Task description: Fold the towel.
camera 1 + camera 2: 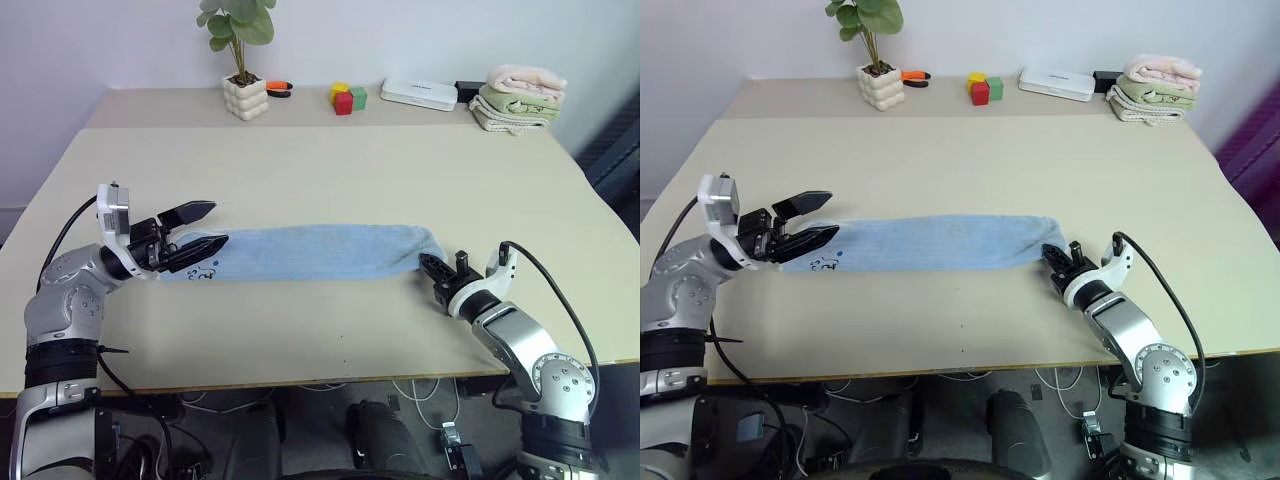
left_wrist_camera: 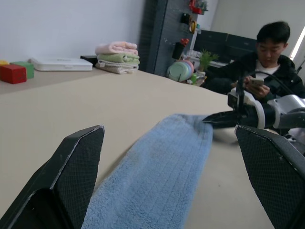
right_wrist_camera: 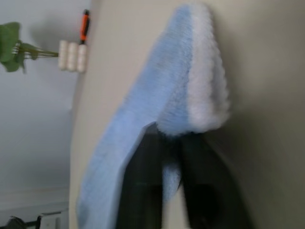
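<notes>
The towel (image 1: pixel 310 252) is a light blue terry strip lying lengthwise across the middle of the table, with a dark printed mark at its left end. My left gripper (image 1: pixel 218 224) is open at that left end, one finger over the cloth and the other high past its far edge. In the left wrist view the towel (image 2: pixel 152 181) runs away between the two fingers (image 2: pixel 71 181). My right gripper (image 1: pixel 428 264) is at the right end. In the right wrist view it (image 3: pixel 169 138) is shut on the towel (image 3: pixel 181 81), with the pale hem bunched just past the fingertips.
Along the table's far edge stand a potted plant (image 1: pixel 245 97), an orange-handled tool (image 1: pixel 279 88), coloured blocks (image 1: pixel 348 97), a white box (image 1: pixel 419 93) and stacked pink, green and beige towels (image 1: pixel 518 97). A seated person (image 2: pixel 267 62) is beyond the table's right side.
</notes>
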Motion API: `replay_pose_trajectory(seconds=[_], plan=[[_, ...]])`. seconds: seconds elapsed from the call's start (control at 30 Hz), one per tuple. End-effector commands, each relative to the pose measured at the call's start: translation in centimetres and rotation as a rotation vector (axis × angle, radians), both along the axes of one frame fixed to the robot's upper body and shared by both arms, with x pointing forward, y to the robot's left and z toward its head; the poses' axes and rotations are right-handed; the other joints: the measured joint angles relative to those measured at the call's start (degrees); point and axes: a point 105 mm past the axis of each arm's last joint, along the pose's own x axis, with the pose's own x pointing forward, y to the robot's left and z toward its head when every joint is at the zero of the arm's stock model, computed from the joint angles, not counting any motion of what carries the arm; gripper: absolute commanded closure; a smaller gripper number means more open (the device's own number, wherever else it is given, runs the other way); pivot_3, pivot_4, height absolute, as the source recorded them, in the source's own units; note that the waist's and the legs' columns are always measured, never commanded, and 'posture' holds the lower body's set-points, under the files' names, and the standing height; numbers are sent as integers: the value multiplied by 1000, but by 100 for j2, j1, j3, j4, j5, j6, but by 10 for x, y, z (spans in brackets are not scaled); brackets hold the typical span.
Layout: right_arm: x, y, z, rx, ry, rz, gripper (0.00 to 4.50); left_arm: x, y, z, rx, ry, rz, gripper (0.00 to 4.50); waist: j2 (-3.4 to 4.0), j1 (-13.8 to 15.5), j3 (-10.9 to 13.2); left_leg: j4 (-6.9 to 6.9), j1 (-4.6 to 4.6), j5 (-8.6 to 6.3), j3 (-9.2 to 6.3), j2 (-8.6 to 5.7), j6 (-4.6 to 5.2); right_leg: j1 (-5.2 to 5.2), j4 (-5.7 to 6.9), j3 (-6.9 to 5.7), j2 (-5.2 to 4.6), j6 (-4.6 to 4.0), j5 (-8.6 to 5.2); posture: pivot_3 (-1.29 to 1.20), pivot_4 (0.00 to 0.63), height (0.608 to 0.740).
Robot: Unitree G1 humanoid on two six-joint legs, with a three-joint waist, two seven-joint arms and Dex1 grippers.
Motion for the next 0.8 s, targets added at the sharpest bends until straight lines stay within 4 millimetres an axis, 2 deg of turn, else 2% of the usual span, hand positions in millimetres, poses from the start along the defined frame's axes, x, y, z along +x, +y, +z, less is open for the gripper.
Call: replay_pose_trajectory(seconds=[0.03,0.1,0.2,0.3,0.4,0.47,0.57,0.67,0.8], plan=[[4,-28,8,-74,-28,-73,4457,-2,2,11,-11,-52,10,0,0,29,0,0,0,0,0,0,0,3,-3,-1,-1,0,0,0,150,740],[5,-44,16,-133,-47,-107,4457,-2,2,11,-12,-53,14,0,4,50,2,2,0,0,2,-2,0,9,-16,0,-5,-3,1,0,150,740],[3,-54,28,-243,-89,-78,4457,-1,3,10,-14,-55,22,0,5,40,3,2,-1,0,4,-7,1,12,-23,2,-9,-3,1,0,150,740],[2,-61,39,-307,-125,-53,4457,0,3,9,-17,-56,23,0,6,24,3,0,-1,-2,3,-4,3,11,-21,2,-5,-3,1,0,150,740],[1,-59,48,-408,-165,10,4457,2,1,10,-19,-60,20,0,8,20,5,0,0,-4,4,-4,7,9,-21,2,-3,-2,2,0,150,740],[2,-50,59,-489,-235,73,4457,2,2,11,-18,-63,21,0,8,24,5,0,0,-5,4,-4,8,9,-21,2,-2,-2,2,0,150,740],[0,-24,67,-640,-327,210,4457,2,2,11,-17,-64,21,0,9,18,5,1,0,-5,5,-4,9,8,-21,3,-2,-1,2,0,150,740],[-6,17,73,-829,-457,406,4457,2,2,12,-20,-66,23,0,9,21,5,1,0,-6,4,-3,10,8,-21,2,-1,-1,2,0,150,740],[-6,46,80,-942,-598,533,4457,3,1,12,-25,-66,24,0,9,25,6,2,0,-6,4,-3,10,6,-21,2,-1,-2,1,0,150,740]])
